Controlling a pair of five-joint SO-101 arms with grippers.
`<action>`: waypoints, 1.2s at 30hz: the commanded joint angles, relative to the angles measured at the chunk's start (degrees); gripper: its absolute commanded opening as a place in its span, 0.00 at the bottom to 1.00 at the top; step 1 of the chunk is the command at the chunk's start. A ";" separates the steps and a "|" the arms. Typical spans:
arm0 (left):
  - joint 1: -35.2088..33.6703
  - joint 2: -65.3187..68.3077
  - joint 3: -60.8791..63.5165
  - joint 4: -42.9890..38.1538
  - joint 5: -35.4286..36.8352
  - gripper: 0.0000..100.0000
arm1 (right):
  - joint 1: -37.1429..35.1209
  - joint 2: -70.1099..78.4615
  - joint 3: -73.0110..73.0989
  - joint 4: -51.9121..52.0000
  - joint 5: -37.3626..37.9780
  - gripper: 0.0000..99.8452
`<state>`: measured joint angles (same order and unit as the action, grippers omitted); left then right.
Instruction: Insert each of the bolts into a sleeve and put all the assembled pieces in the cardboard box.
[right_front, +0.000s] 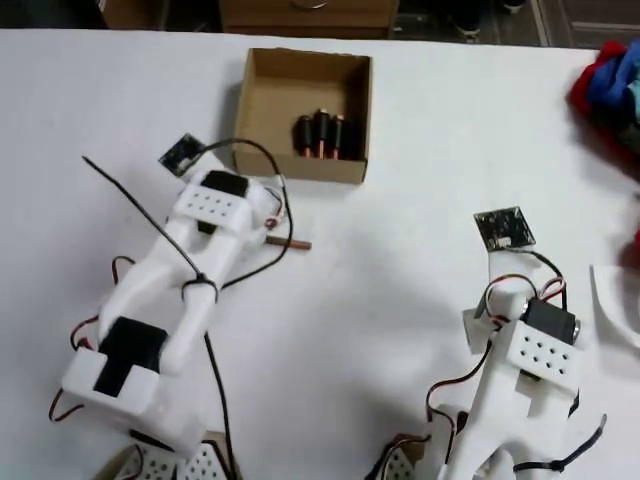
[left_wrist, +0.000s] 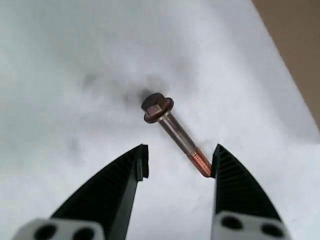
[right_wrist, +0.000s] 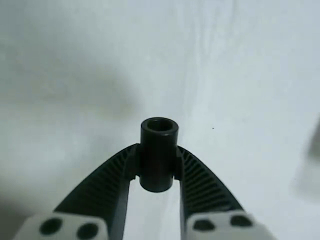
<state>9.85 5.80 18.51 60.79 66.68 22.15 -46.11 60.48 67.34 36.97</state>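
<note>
- Box (right_front: 258, 100) sits far centre on tabletop (right_front: 400, 300); three assembled pieces (right_front: 321, 135) lie side by side in its right half.
- Bolt (right_front: 288, 242) lies on tabletop just before box, between the parted jaws of left pincer (left_wrist: 180, 155), threaded end at one jaw.
- Sleeve (right_wrist: 159, 150) stands upright, clamped in right pincer (right_wrist: 157, 157), near right, well apart from bolt.

A white tabletop (right_front: 400, 330) spreads across the view under soft, even light. Beyond its far edge, brown wooden furniture (right_front: 300, 15) stands on a grey floor (right_front: 590, 20). Red and blue cloth (right_front: 610, 85) lies bunched at one side.

Copper bolt (left_wrist: 172, 131), blk sleeve (right_wrist: 158, 152).
</note>
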 joint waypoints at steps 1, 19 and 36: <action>0.79 -0.18 -0.04 -0.35 0.26 0.22 | -0.04 -1.80 -0.53 -0.57 -0.09 0.02; 1.41 22.59 -17.27 7.74 -11.87 0.22 | 0.22 -2.24 -0.70 -0.40 0.18 0.02; -2.29 23.65 -38.81 34.55 -79.56 0.22 | 0.04 -2.24 -0.70 -0.40 -0.09 0.02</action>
<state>9.67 29.71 -18.24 96.22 -10.24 22.15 -46.64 60.48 67.25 36.97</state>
